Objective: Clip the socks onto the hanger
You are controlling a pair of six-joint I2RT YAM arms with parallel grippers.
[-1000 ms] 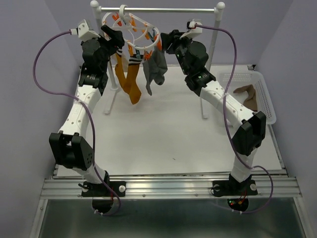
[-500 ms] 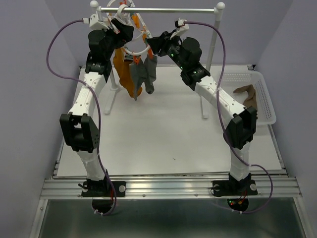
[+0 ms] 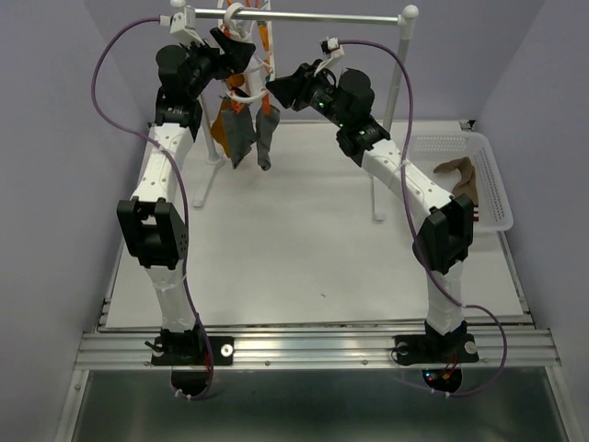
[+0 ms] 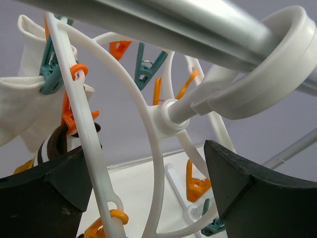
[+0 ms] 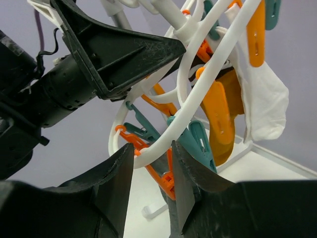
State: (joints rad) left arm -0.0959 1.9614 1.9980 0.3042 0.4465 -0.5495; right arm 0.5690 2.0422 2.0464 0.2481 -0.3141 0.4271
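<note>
Table [image 3: 304, 239], white, fills the lower and middle frame in the overhead view. White basket [image 3: 502, 198] sits at the right edge, with a brown sock [image 3: 460, 175] lying in it.

Both arms reach up toward the top of the frame.

Right gripper [image 5: 152, 148]: jaws narrow, part open at the outer ring of the hanger [image 5: 208, 74]. Teal and orange clips crowd just beside its fingers.

Left gripper [image 4: 148, 148]: jaws wide, gripping nothing. The hanger's rings and hub sit in the gap.

Hanger hangs by its hook from the metal rail [image 3: 313, 17], top centre-left, tilted steeply and nearly edge-on from above. Grey socks [image 3: 241, 136] and a mustard sock [image 3: 219, 129] dangle below it, well off the table.

Left wrist view: white sock [image 4: 20, 109] held in a teal clip at upper left, with a brown-striped sock [image 4: 54, 144] just under it.
</note>
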